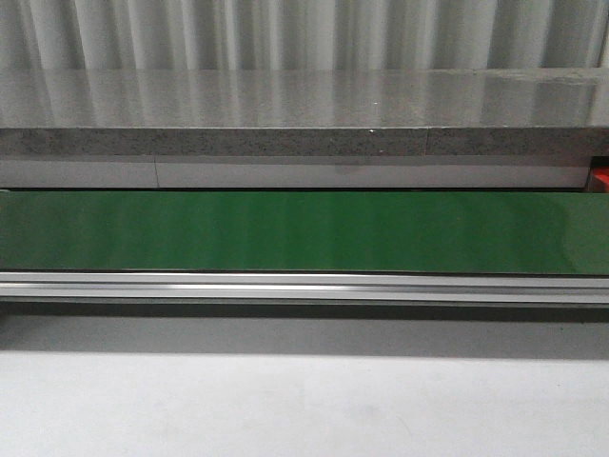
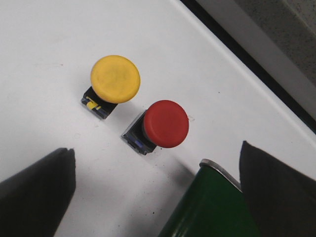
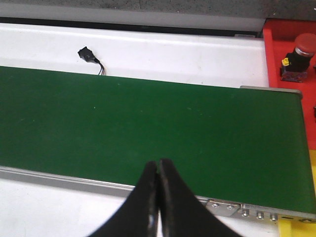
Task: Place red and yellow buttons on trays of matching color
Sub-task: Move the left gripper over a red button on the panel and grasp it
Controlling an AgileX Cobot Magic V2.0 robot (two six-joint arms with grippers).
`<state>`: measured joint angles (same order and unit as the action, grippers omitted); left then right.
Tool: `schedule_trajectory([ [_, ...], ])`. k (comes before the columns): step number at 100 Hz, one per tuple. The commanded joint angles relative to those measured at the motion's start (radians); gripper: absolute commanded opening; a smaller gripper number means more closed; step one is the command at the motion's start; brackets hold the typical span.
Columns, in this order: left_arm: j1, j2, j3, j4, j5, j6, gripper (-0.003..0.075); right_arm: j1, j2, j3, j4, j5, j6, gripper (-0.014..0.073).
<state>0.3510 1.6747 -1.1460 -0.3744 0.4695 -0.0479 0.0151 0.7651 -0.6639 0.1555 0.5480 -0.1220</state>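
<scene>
One green conveyor belt (image 1: 304,231) spans the front view; neither arm shows there. Left wrist view: left gripper (image 2: 158,192), jaws wide apart and empty, above a yellow button (image 2: 115,79) and red button (image 2: 166,123) standing side by side on white table (image 2: 49,44). Right wrist view: right gripper (image 3: 158,170), fingertips pressed together, empty, over the belt; another red button (image 3: 302,49) sits in the red tray (image 3: 276,54).

— What do I have under the left arm?
— Two buttons on the table (image 2: 49,39), one (image 2: 115,79) just beside the other (image 2: 166,123), apart, near the conveyor belt's (image 2: 207,207) end.
— And on the right?
— Another button (image 3: 300,57) sits in a tray (image 3: 276,54) past the belt's far end; a small connector (image 3: 88,54) lies behind the belt.
</scene>
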Motion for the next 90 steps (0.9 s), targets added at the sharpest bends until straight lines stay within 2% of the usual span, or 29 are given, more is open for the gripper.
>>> schedule_trajectory([
  [1,0.002,-0.02,-0.042,-0.025,-0.048,-0.008,0.0636,0.0,-0.008,-0.025,0.011,-0.061,-0.007,-0.0068],
  [90,-0.05,0.235,-0.178,-0.095,-0.043,-0.01,0.0636,0.0,-0.008,-0.025,0.011,-0.062,-0.007,-0.0068],
])
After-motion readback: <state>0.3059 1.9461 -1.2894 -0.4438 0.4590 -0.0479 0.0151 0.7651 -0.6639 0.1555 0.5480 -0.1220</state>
